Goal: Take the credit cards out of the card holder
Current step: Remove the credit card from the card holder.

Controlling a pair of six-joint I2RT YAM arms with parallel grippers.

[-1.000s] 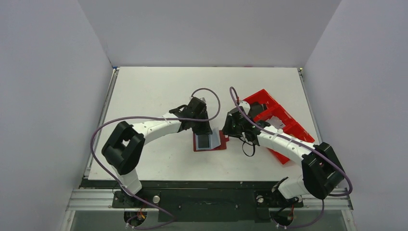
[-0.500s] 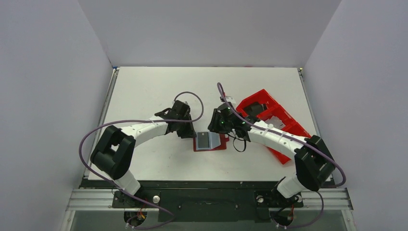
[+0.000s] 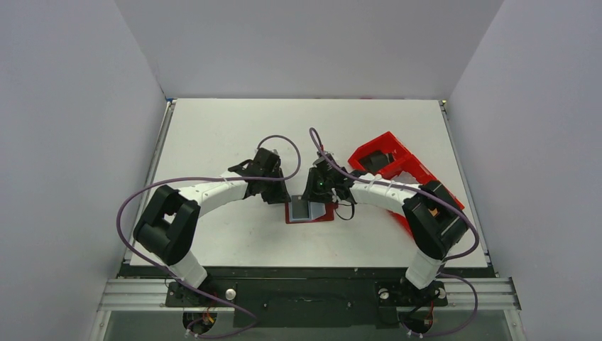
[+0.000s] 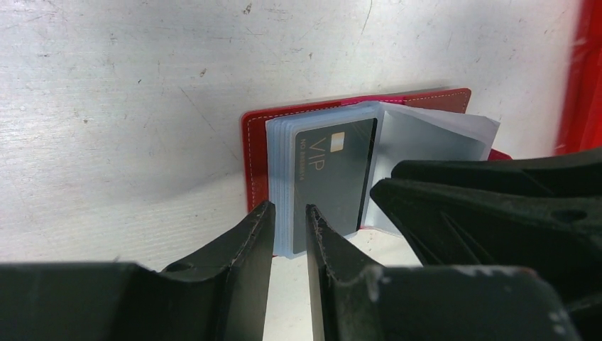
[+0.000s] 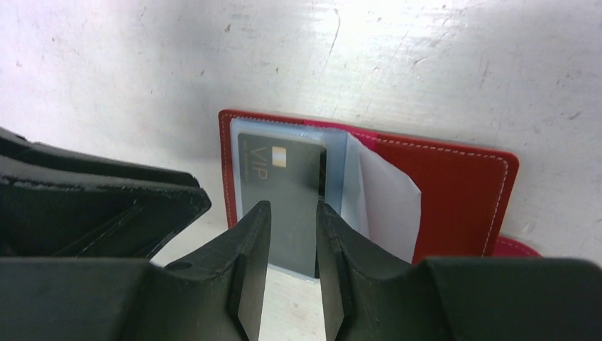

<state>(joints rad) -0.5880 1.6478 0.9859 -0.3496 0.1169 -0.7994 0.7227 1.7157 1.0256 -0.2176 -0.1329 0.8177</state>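
The two arms, their bases bolted at the near edge of the worktop (image 3: 227, 135), curve inward and meet over the card holder (image 3: 323, 215). It lies spread open and flat at about the middle of the worktop's width, in the near half.

The left pincer (image 3: 282, 200) stands at the holder's left edge. In its wrist view, the left pincer (image 4: 289, 209) is released, its jaws a narrow slit apart over the near edge of the stacked clear sleeves (image 4: 282, 177), clamping nothing.

The right pincer (image 3: 314, 201) hangs just right of it, over the holder's middle. In its own view, the right pincer (image 5: 293, 206) is also released, its jaws slightly parted above the near end of a dark card (image 5: 284, 177). That card bears "VIP" and a small gold chip and sits in the top sleeve on the holder's left half. A pale leaf (image 5: 387, 202) stands lifted at the fold, and the right half shows bare red lining.

Farther off to the right lies a bright red tray (image 3: 397, 167), apart from the holder.
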